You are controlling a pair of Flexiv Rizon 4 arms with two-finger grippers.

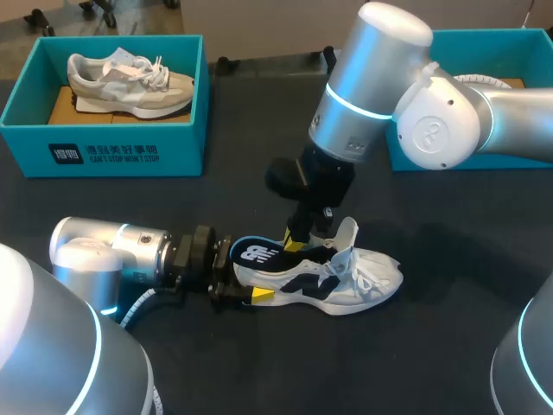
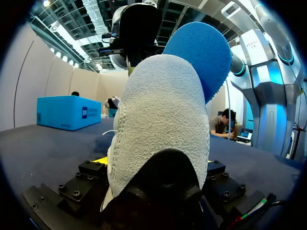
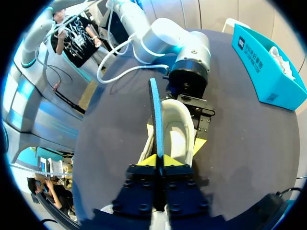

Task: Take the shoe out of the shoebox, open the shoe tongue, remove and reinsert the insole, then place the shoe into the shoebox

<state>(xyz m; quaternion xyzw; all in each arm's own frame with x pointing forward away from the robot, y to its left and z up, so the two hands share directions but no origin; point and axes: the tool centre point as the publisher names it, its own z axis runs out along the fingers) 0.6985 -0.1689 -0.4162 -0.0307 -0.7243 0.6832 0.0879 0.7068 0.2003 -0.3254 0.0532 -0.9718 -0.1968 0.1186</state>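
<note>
The right tool (image 1: 298,240), hanging from the arm at upper right, is pinched closed on a blue insole (image 1: 256,252). The left tool (image 1: 242,281), entering from lower left, clamps the heel of a shoe (image 1: 350,278). On the dark bench (image 1: 449,346), one teal shoebox (image 1: 104,156) at upper left holds a pale second shoe (image 1: 130,82); another box (image 1: 484,36) sits at upper right, behind the arm. The white-and-black shoe lies at centre frame, outside both boxes, with the insole's heel end raised out of it. This looks like the insole step. Next, the insole likely needs a steady pull clear or a press back flat while the heel is braced.
</note>
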